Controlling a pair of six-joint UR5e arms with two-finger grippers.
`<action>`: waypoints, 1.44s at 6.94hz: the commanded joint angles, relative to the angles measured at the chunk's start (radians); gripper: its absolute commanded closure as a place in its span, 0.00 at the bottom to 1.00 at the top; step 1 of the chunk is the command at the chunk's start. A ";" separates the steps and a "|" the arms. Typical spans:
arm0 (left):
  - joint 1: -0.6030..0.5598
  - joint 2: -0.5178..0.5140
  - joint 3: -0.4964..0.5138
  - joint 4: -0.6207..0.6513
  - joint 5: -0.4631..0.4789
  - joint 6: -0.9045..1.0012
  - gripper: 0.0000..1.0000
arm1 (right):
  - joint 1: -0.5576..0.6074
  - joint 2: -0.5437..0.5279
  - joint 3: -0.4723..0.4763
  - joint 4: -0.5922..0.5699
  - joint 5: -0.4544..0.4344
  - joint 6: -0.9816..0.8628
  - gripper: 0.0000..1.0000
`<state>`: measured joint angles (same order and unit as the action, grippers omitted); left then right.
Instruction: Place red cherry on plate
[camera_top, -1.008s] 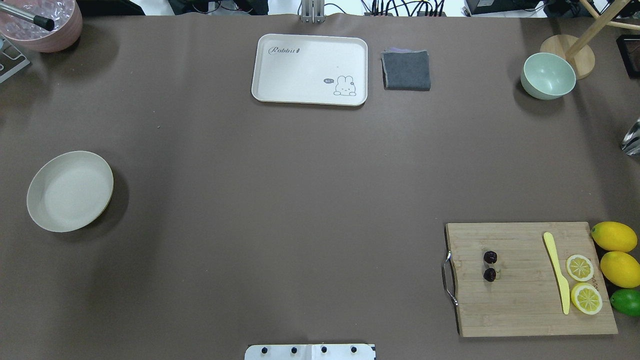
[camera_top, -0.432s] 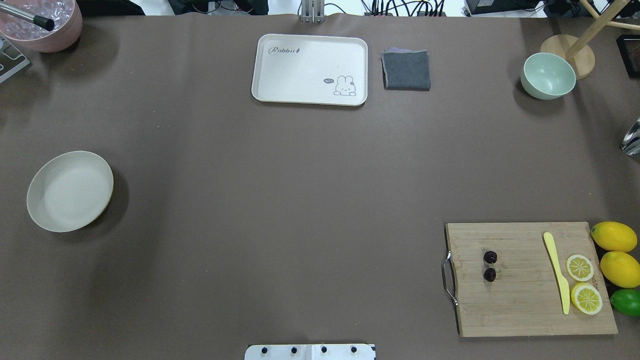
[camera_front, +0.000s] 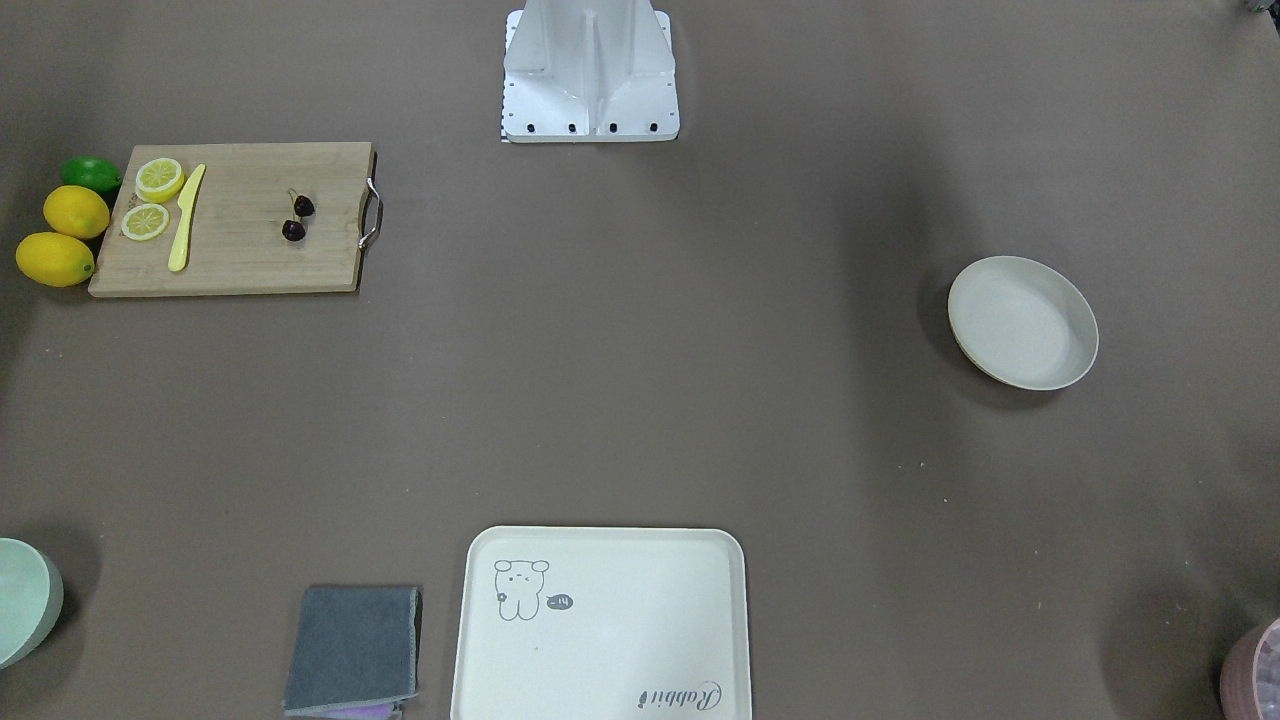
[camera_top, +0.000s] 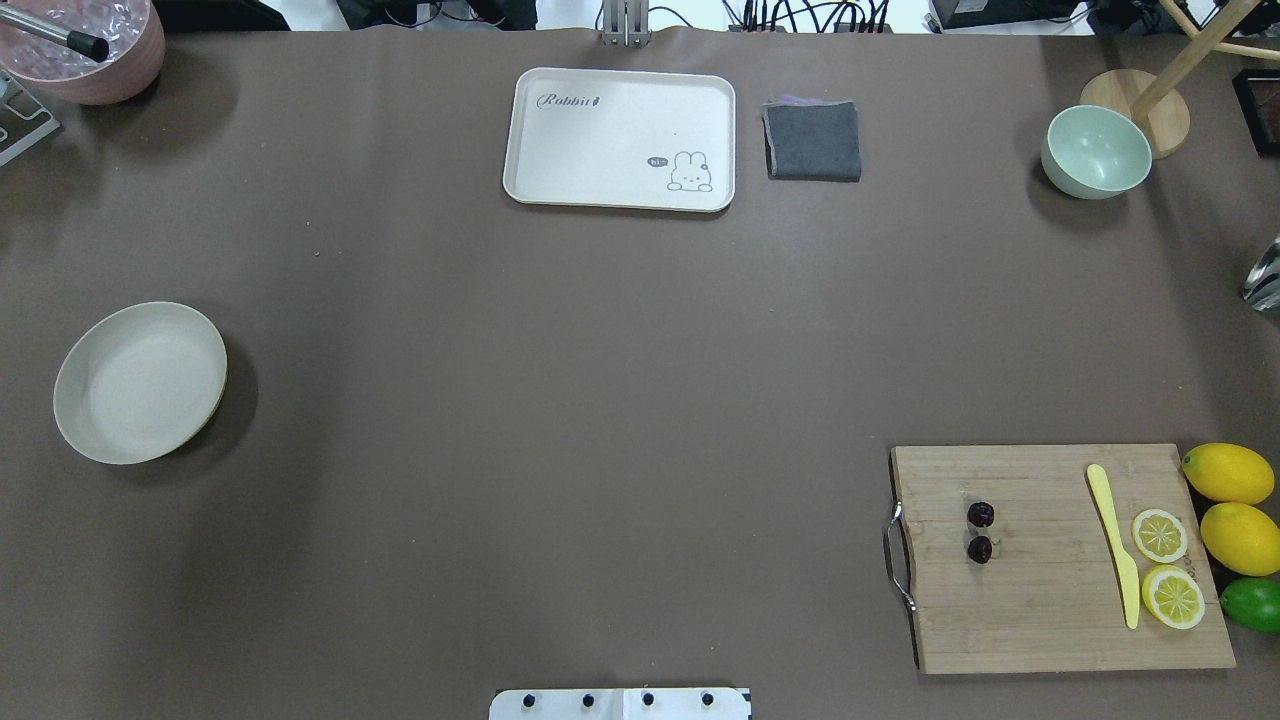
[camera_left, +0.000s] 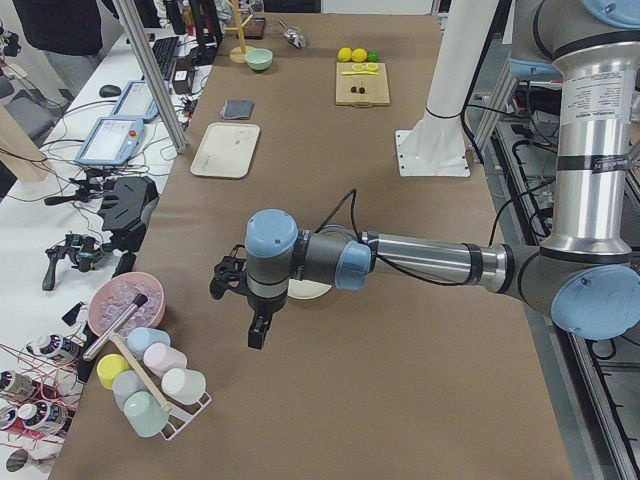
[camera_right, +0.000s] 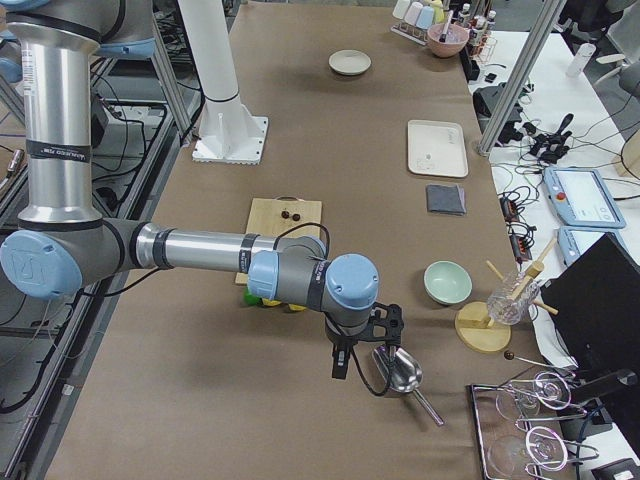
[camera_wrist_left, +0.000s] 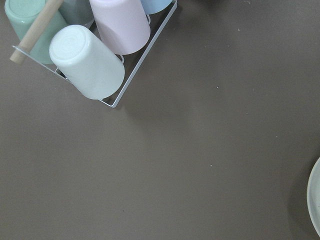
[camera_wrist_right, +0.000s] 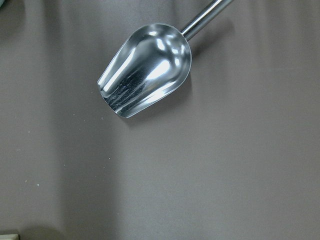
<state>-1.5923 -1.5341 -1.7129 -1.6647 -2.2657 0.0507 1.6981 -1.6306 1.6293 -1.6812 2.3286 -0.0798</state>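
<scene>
We judge nothing done yet: the tiny maroon cherry pair (camera_top: 980, 549) lies on the wooden board (camera_top: 1050, 610), the round cream plate (camera_top: 140, 383) is bare, and we cannot tell whether the left tool (camera_left: 257, 338) or the right tool (camera_right: 339, 368) is clenched.

Under me a shiny steel scoop (camera_wrist_right: 145, 70) lies on the brown table (camera_wrist_right: 225, 165). Its open mouth points lower left, and its round handle (camera_wrist_right: 205, 14) runs off the top edge. A pale sliver (camera_wrist_right: 7, 236) shows in the bottom-left corner.
</scene>
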 joint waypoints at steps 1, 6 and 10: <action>0.000 -0.001 -0.001 0.002 0.000 0.000 0.02 | 0.000 0.000 0.001 0.000 0.000 0.002 0.00; 0.000 0.002 0.003 0.002 0.000 0.000 0.02 | 0.000 0.000 0.007 0.000 -0.002 0.002 0.00; 0.044 0.002 0.013 -0.004 -0.012 -0.003 0.02 | 0.000 0.000 0.026 0.000 -0.002 0.003 0.00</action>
<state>-1.5800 -1.5278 -1.7103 -1.6656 -2.2701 0.0499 1.6981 -1.6302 1.6474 -1.6812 2.3275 -0.0772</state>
